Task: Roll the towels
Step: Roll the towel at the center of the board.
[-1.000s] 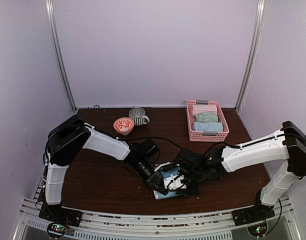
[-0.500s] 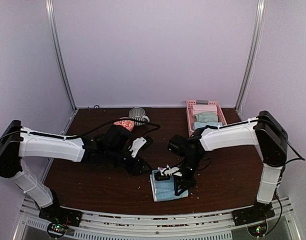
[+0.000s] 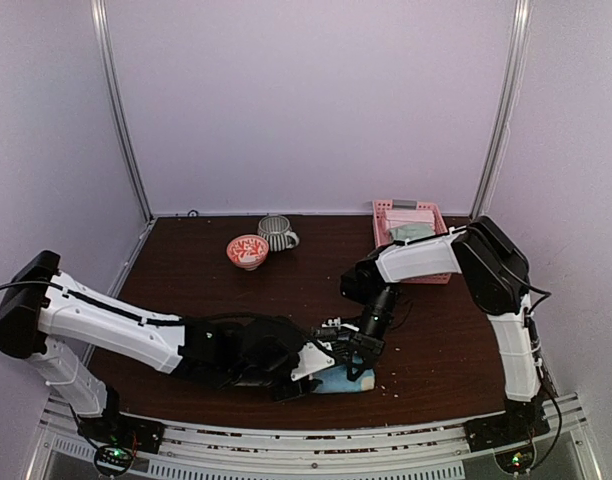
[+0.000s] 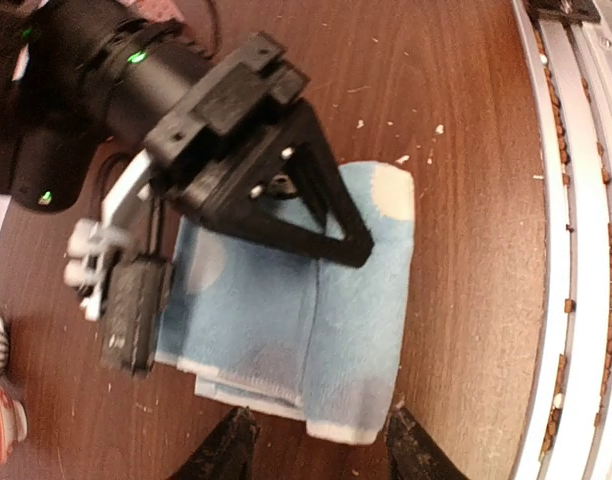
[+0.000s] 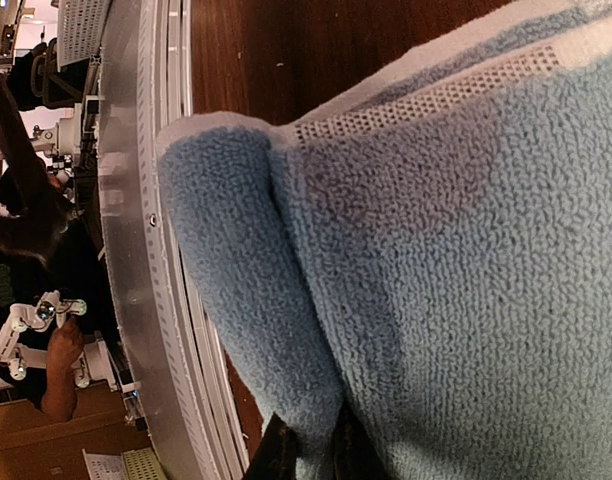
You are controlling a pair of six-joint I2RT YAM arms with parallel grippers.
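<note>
A light blue towel [image 3: 342,381] with pale dots lies folded near the table's front edge; it is the same towel [image 4: 316,330] in the left wrist view. My right gripper [image 3: 354,356] comes down on it from behind, shut on a fold of the towel [image 5: 436,250], which fills the right wrist view. My left gripper [image 4: 321,450] is open, raised above the table at the towel's left edge, with one fingertip off each side of its corner. In the top view the left gripper [image 3: 304,378] sits just left of the towel. More towels [image 3: 413,231] lie in the pink basket.
The pink lattice basket [image 3: 379,226] stands at the back right, partly behind my right arm. A striped cup [image 3: 276,232] and a red-patterned bowl [image 3: 247,250] stand at the back centre. The metal rail [image 4: 571,250] runs along the front edge, close to the towel.
My left gripper has opened, pulled back to the left, then come in raised along the front to the towel's left edge. The right arm has folded up while staying on the towel.
</note>
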